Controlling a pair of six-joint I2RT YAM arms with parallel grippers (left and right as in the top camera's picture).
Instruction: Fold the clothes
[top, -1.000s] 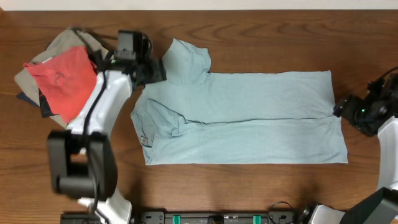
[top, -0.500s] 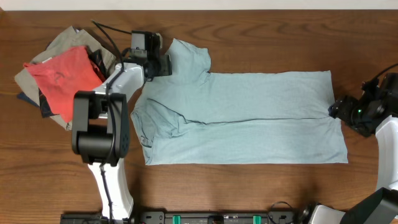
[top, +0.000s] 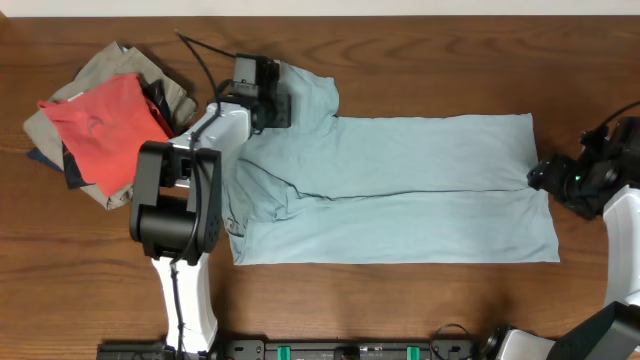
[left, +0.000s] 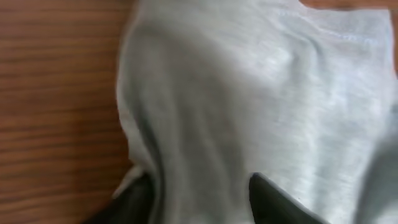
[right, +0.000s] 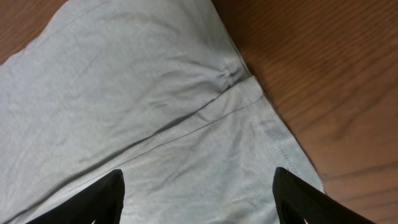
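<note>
The left arm's white links and black wrist cover part of the pale light-blue short-sleeved T-shirt (top: 400, 190) of thin soft cloth near its far sleeve (top: 310, 95), so from overhead the left gripper (top: 283, 106) is hard to read. In the left wrist view only its two dark fingertips (left: 273, 202) show at the bottom edge. They stand apart with a soft ridge of sleeve cloth between them. That picture is blurred, and whether the tips press the cloth cannot be told. The right gripper (right: 198, 199) is cut off too: two black tips, spread wide and holding nothing, hang over the shirt's stitched, hemmed corner.

The T-shirt lies flat across the middle of the brown wood-grain table (top: 400, 310) as a long matte rectangle with a lengthwise crease, rumpled at the end nearest the left arm.

At the table's left end sits a heap — a red-orange garment (top: 100, 125) on a khaki-beige garment (top: 110, 65), with a dark cloth edge (top: 70, 170) beneath. The left arm stands between heap and shirt, and a thin black cable (top: 195, 55) arcs behind its wrist.
</note>
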